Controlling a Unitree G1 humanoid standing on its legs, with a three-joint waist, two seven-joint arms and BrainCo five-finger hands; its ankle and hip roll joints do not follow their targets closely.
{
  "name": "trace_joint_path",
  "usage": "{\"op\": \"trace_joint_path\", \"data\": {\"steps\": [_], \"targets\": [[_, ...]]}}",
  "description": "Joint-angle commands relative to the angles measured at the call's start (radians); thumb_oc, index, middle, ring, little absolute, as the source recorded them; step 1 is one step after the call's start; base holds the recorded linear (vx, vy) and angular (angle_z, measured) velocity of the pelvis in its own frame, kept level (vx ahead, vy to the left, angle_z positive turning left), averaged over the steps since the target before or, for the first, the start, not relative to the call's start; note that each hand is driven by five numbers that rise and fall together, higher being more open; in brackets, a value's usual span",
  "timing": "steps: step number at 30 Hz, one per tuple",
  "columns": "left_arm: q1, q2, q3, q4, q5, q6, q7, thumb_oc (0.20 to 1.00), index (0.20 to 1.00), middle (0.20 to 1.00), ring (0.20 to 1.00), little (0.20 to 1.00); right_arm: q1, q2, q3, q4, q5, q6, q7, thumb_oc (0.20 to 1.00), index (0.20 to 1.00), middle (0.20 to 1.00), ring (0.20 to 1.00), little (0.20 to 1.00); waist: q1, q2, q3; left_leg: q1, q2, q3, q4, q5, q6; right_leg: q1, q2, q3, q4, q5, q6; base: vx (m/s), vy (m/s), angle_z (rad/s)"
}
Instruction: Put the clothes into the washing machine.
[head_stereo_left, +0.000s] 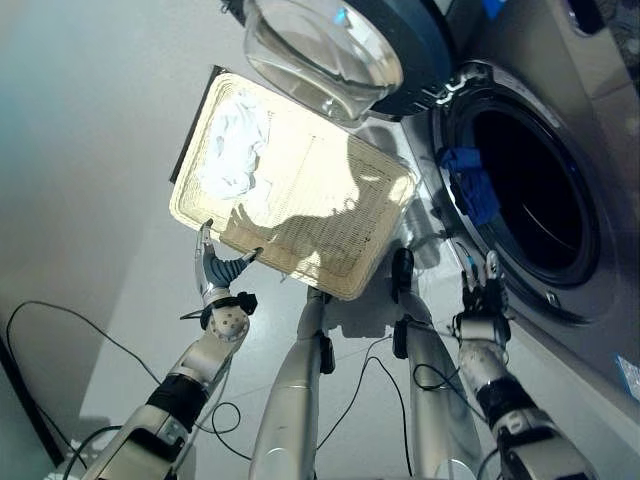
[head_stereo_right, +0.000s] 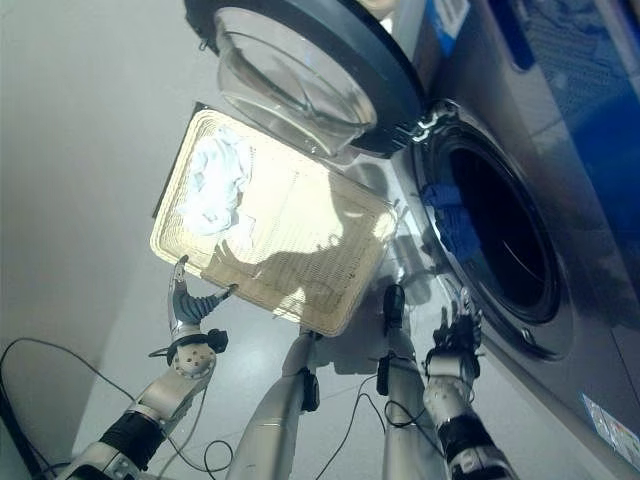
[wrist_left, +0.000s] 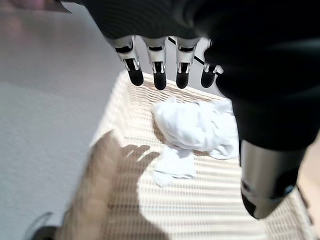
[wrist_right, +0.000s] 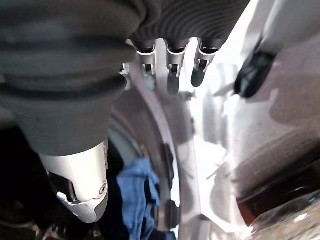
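A white garment (head_stereo_left: 235, 148) lies bunched in the far left corner of a cream woven basket (head_stereo_left: 330, 225) on the floor; the left wrist view shows the white garment (wrist_left: 197, 125) past my fingers. A blue garment (head_stereo_left: 470, 185) hangs over the near lip of the washing machine's drum opening (head_stereo_left: 535, 190), seen too as a blue garment (wrist_right: 135, 192) in the right wrist view. My left hand (head_stereo_left: 215, 270) is open at the basket's near edge, empty. My right hand (head_stereo_left: 482, 295) is open below the drum opening, empty.
The machine's round glass door (head_stereo_left: 330, 50) stands swung open over the basket's far end. The washing machine's front panel (head_stereo_right: 560, 90) fills the right side. Grey floor (head_stereo_left: 90, 150) stretches left of the basket.
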Motion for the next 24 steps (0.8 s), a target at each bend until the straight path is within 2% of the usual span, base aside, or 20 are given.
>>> {"op": "trace_joint_path", "data": {"steps": [1,5,10,11,12,14,15,17,19,24], "targets": [[-0.015,0.025,0.024,0.020,0.065,-0.050,0.068,1.000,1.000,1.000,1.000,1.000,-0.054,-0.019,0.021,0.001,-0.029,0.030,0.107,1.000,1.000,1.000,1.000,1.000,0.036,-0.020,-0.017,0.007,-0.052,0.011,0.023,-0.053,-0.031,0.068,0.045,-0.040,-0.082,0.044,0.040,-0.03,0.076,-0.20],[-0.016,-0.001,0.023,0.032,0.076,-0.059,0.084,1.000,1.000,1.000,1.000,1.000,-0.051,0.009,0.069,0.012,-0.032,0.085,0.119,1.000,1.000,1.000,1.000,1.000,0.038,-0.024,-0.017,-0.003,-0.048,0.014,0.013,-0.039,-0.035,0.063,0.044,-0.037,-0.098,0.056,0.043,-0.03,0.052,-0.06],[-0.021,-0.010,0.012,0.048,0.072,-0.073,0.091,1.000,1.000,1.000,1.000,1.000,-0.068,0.018,0.075,0.054,0.016,0.117,0.142,1.000,1.000,1.000,1.000,1.000,0.045,-0.021,-0.017,-0.007,-0.047,0.015,0.007,-0.032,-0.038,0.062,0.040,-0.041,-0.102,0.059,0.046,0.00,0.013,-0.01],[-0.037,-0.013,0.005,0.063,0.062,-0.084,0.087,1.000,1.000,1.000,1.000,1.000,-0.107,0.012,0.048,0.117,0.074,0.170,0.163,1.000,1.000,1.000,1.000,1.000,0.053,-0.014,-0.017,-0.015,-0.048,0.011,0.006,-0.027,-0.040,0.057,0.037,-0.042,-0.105,0.063,0.049,0.00,0.000,0.00],[-0.035,-0.014,0.003,0.064,0.062,-0.085,0.087,1.000,1.000,1.000,1.000,1.000,-0.106,0.012,0.047,0.121,0.075,0.171,0.166,1.000,1.000,1.000,1.000,1.000,0.053,-0.013,-0.017,-0.008,-0.049,0.010,0.003,-0.030,-0.041,0.063,0.036,-0.043,-0.104,0.057,0.050,0.05,-0.022,0.03],[-0.082,0.000,-0.001,0.082,0.042,-0.120,0.065,1.000,1.000,1.000,1.000,1.000,-0.206,-0.028,-0.014,0.234,0.146,0.236,0.177,1.000,1.000,1.000,1.000,1.000,0.073,-0.001,-0.017,-0.045,-0.052,-0.004,0.011,-0.021,-0.043,0.032,0.034,-0.044,-0.101,0.068,0.051,0.04,-0.077,0.04],[-0.087,0.000,-0.001,0.083,0.042,-0.125,0.062,1.000,1.000,1.000,1.000,1.000,-0.218,-0.032,-0.022,0.246,0.157,0.242,0.178,1.000,1.000,1.000,1.000,1.000,0.076,0.001,-0.017,-0.051,-0.052,-0.006,0.012,-0.020,-0.043,0.027,0.034,-0.044,-0.099,0.068,0.052,0.04,-0.098,0.02],[-0.104,0.002,-0.002,0.086,0.038,-0.146,0.053,1.000,1.000,1.000,1.000,1.000,-0.256,-0.047,-0.050,0.278,0.196,0.262,0.154,1.000,1.000,1.000,1.000,1.000,0.083,0.007,-0.017,-0.072,-0.054,-0.014,0.018,-0.017,-0.045,0.009,0.035,-0.045,-0.089,0.066,0.052,0.05,-0.094,0.06],[-0.136,0.015,-0.006,0.081,0.026,-0.168,0.030,1.000,1.000,1.000,1.000,1.000,-0.328,-0.085,-0.112,0.355,0.321,0.328,0.072,1.000,1.000,1.000,1.000,1.000,0.100,0.017,-0.017,-0.111,-0.056,-0.024,0.031,-0.013,-0.049,-0.025,0.031,-0.056,-0.069,0.062,0.054,0.05,-0.140,0.16],[-0.181,0.041,-0.038,0.029,0.005,-0.163,0.035,1.000,1.000,1.000,1.000,1.000,-0.435,-0.159,-0.186,0.433,0.445,0.312,-0.015,1.000,1.000,1.000,1.000,1.000,0.129,0.038,-0.017,-0.200,-0.063,-0.047,0.072,-0.013,-0.052,-0.108,0.030,-0.080,-0.011,0.051,0.054,0.07,-0.156,0.20]]}}
